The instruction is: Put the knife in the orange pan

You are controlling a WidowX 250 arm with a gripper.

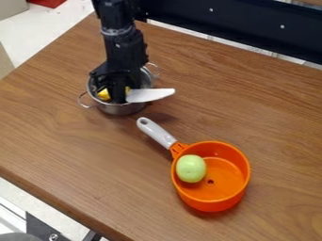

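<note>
- In the camera view, I have the tool (117, 97) at the metal pot (122, 109), gripping the knife (151, 94), whose white blade juts past the rim.
- I see the orange pan (213, 204) on the worktop (270, 108), a pale green round object (190, 168) inside.

White knife (151, 94) outside orange pan (211, 204)

Brown wood tbl (277, 117), pale flr (53, 26) beyond, dark beam (245, 23) w/ pale dots (282, 27)
</note>
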